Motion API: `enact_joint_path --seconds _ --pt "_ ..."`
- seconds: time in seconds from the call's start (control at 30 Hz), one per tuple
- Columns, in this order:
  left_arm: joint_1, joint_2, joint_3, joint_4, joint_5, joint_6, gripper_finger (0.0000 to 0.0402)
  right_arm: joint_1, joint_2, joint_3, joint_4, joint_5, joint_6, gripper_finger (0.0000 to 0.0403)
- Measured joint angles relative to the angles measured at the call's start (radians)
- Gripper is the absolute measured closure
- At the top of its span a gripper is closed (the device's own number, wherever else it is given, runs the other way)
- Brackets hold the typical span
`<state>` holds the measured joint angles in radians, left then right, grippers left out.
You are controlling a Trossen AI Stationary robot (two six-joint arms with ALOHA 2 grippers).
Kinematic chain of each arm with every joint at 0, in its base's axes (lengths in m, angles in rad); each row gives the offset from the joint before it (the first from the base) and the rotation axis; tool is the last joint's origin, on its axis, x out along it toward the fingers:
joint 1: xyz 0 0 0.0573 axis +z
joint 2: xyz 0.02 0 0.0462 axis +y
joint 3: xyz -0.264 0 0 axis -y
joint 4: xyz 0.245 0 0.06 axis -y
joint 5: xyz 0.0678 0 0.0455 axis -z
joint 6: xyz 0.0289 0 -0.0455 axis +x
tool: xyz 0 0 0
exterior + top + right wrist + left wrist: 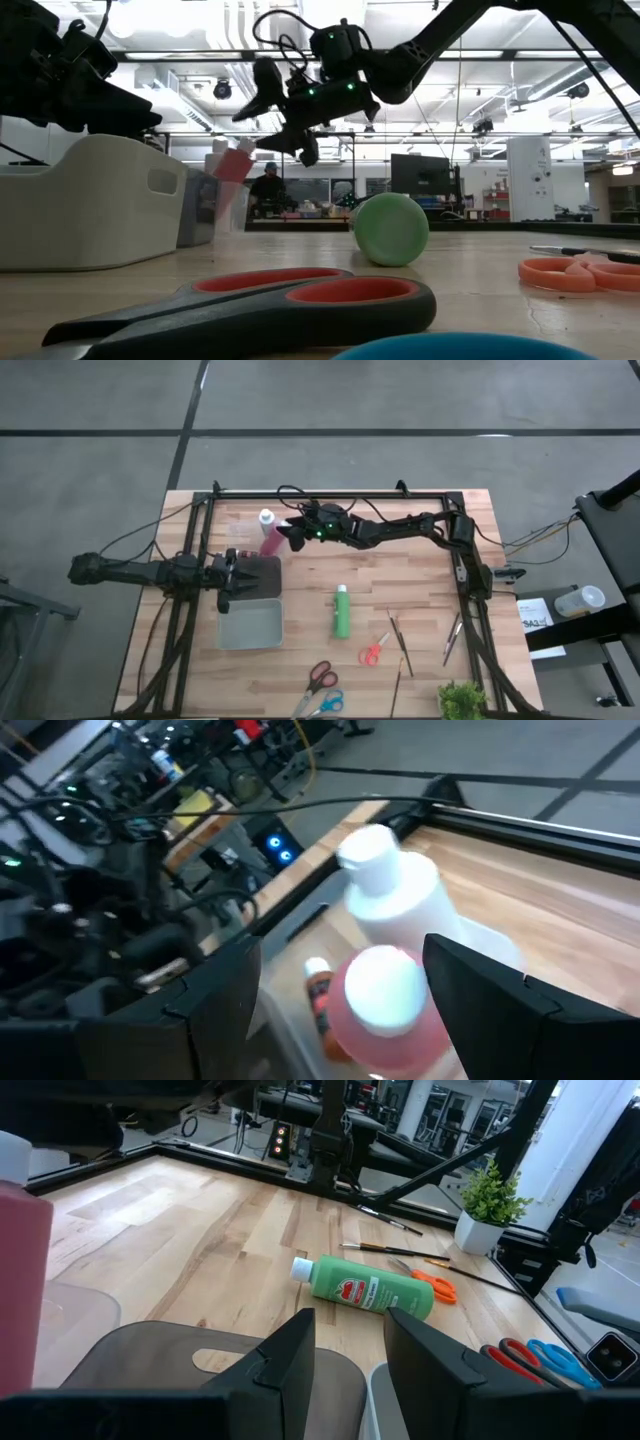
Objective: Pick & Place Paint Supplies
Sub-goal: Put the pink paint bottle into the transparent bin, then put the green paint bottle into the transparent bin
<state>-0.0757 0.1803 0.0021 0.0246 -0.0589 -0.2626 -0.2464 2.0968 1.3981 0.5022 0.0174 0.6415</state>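
Wooden tabletop [300, 585] layout: green bottle [342, 610] lies on its side mid-table, well apart from both arms. Brushes [396, 630] are scattered near the orange scissors [374, 650]; red scissors [320, 678] and blue scissors [328, 705] sit at the near edge, with a potted plant [460, 700] in the corner. Tilted red bottle [272, 538] and upright white bottle [266, 520] are side by side at the far left, next to the dark bin [262, 576] and the light bin [250, 625].

Right claw [291, 532] is stretched across the far side, fingers spread, straddling the red bottle's cap without gripping it. Left claw [228, 578] hovers over the dark bin's edge, released and empty.
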Motion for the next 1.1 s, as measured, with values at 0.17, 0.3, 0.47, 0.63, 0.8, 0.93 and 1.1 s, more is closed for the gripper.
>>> enact_joint_path --seconds 0.17,0.3,0.47,0.63,0.8,0.93,1.1 --pt "0.0 0.0 0.0 0.0 0.0 0.0 0.0272 0.013 0.0 0.037 -0.041 -0.002 -0.021 0.0129" --pt "0.0 0.0 0.0 0.0 0.0 0.0 0.0272 0.013 0.0 0.051 -0.06 0.002 -0.033 0.0129" --pt "0.0 0.0 0.0 0.0 0.0 0.0 0.0272 0.015 0.0 0.051 -0.086 0.041 -0.082 0.0129" --pt "0.0 0.0 0.0 0.0 0.0 0.0 0.0272 0.014 -0.006 0.048 -0.113 0.031 -0.132 0.0129" --pt "0.0 0.0 0.0 0.0 0.0 0.0 0.0272 0.023 -0.064 0.041 -0.221 0.027 -0.369 0.0129" --pt "0.0 0.0 0.0 0.0 0.0 0.0 0.0272 0.041 -0.13 0.027 -0.38 0.042 -0.453 0.0129" --pt "0.0 0.0 0.0 0.0 0.0 0.0 0.0272 0.091 -0.213 -0.048 -0.456 0.131 -0.492 0.0129"
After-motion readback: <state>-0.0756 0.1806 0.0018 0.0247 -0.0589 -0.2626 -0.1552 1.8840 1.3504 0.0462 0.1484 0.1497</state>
